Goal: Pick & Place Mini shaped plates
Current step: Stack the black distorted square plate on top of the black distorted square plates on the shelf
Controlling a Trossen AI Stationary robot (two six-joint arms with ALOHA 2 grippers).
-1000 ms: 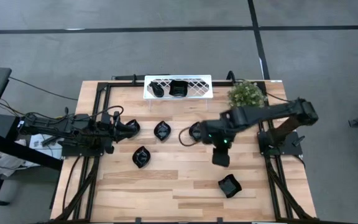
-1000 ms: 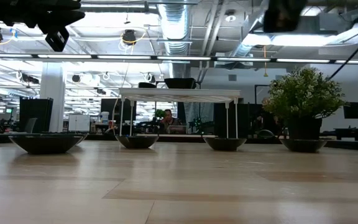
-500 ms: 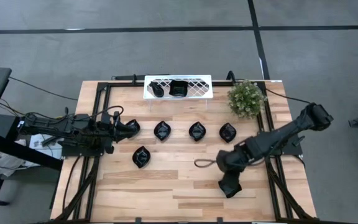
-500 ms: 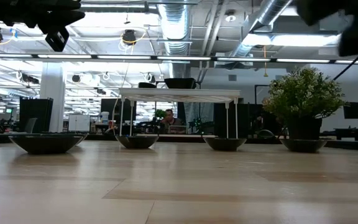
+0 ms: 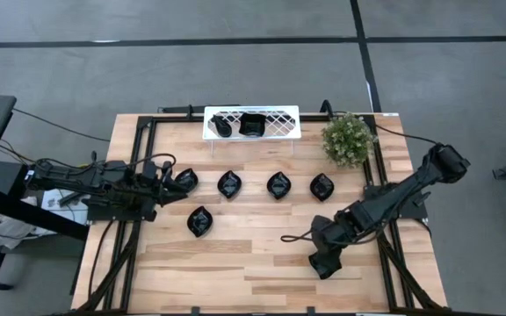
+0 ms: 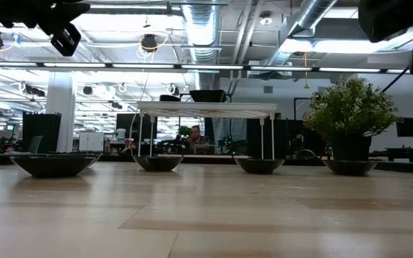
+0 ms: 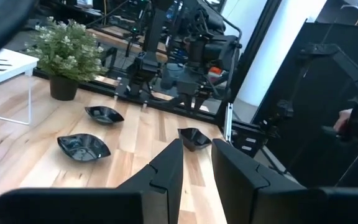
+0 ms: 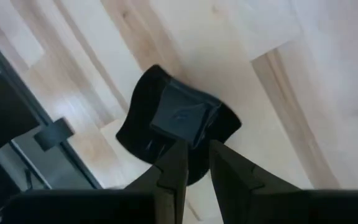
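- Right gripper (image 5: 327, 247): hovers low over the wooden table (image 5: 235, 263). Its fingers are parted by a narrow gap and grasp nothing.
- Target item: one glossy black square mini plate (image 5: 323, 262), resting flat on the table directly under and just ahead of the right gripper's fingertips (image 8: 174, 157).
- Orientation: in the right wrist view the square plate (image 8: 180, 118) sits diamond-wise to the fingers, with one corner turned towards the gap. It has no marked long axis, and the near rim looks the likeliest edge to pinch.
- Nearer arm: the right arm, by a wide margin. The left arm is well apart from this plate.
- Left gripper (image 5: 168, 186): waits with its fingers slightly apart and empty, just beside the end plate (image 5: 184, 180) of a row.
- Count, leaf-shaped black plates on the table: five. Four form a row well beyond the right gripper, and one (image 5: 200, 220) lies nearer the left gripper.
- Count, square plates on the table: one.
- Count, plates on the white lattice rack (image 5: 279, 123): two, far from both grippers.
- Count, small green potted plant (image 5: 348, 139): one, beside the rack.
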